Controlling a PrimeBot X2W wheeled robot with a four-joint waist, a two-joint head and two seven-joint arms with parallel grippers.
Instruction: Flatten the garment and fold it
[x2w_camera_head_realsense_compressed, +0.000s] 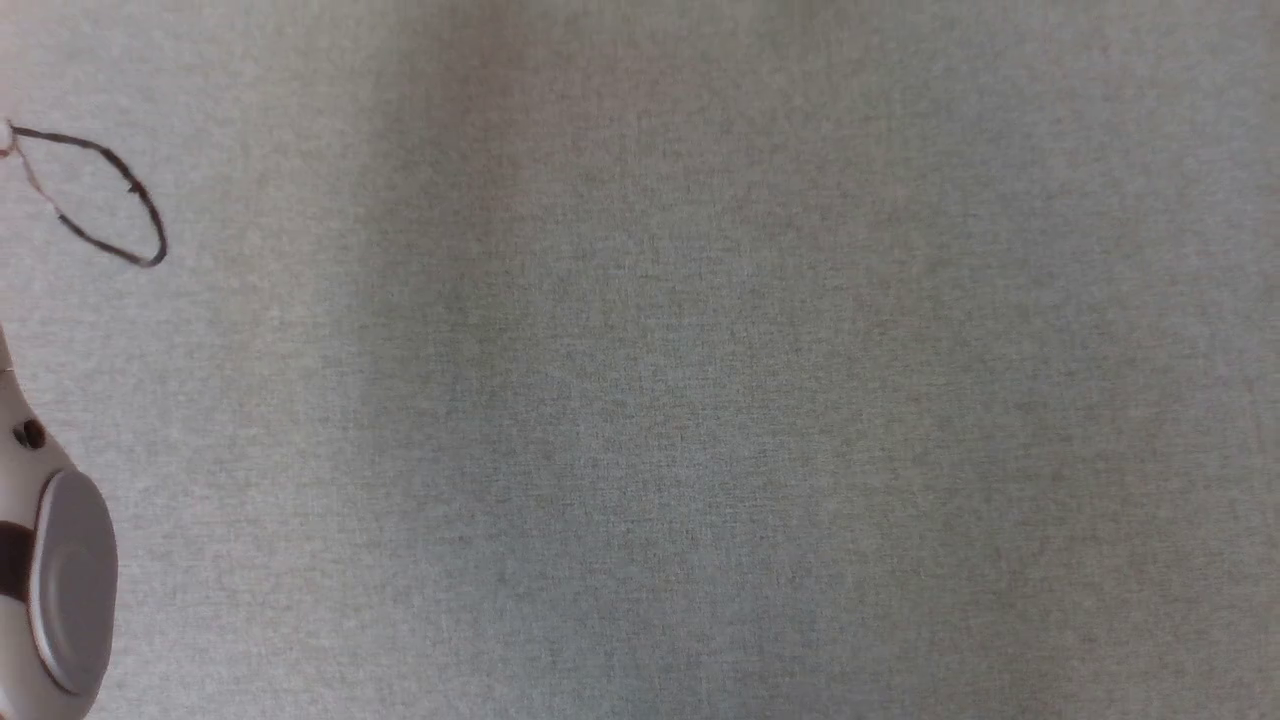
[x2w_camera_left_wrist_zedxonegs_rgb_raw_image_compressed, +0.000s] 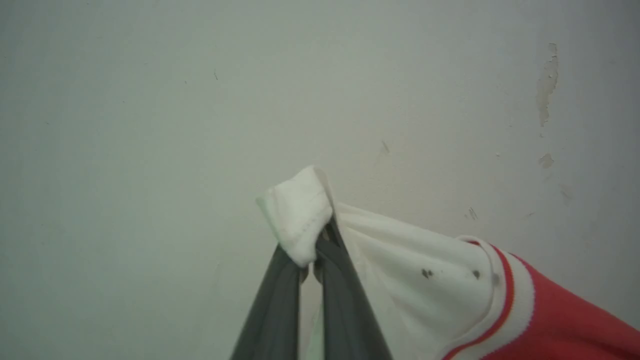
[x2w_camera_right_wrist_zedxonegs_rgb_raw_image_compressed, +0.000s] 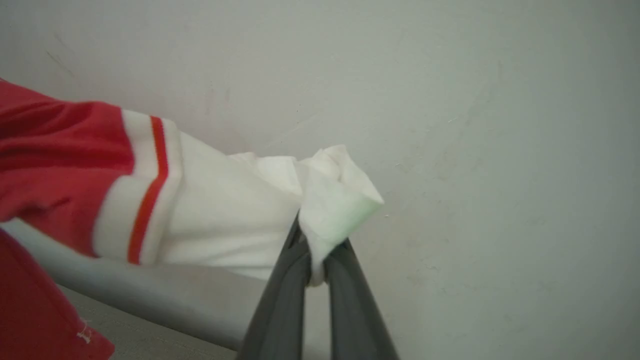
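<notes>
The left gripper (x2w_camera_left_wrist_zedxonegs_rgb_raw_image_compressed: 311, 262) and right gripper (x2w_camera_right_wrist_zedxonegs_rgb_raw_image_compressed: 316, 267) are each clamping white sleeve cloth of the red, stripe-cuffed sports jersey (x2w_camera_left_wrist_zedxonegs_rgb_raw_image_compressed: 565, 320), which is hanging between them. Spreading looks barely begun; laying flat and folding are not yet done.

Grey fabric tabletop (x2w_camera_head_realsense_compressed: 700, 400), thin dark loop (x2w_camera_head_realsense_compressed: 135, 190) at its left, pale wall (x2w_camera_left_wrist_zedxonegs_rgb_raw_image_compressed: 150, 100), chipped paint (x2w_camera_left_wrist_zedxonegs_rgb_raw_image_compressed: 546, 85)
</notes>
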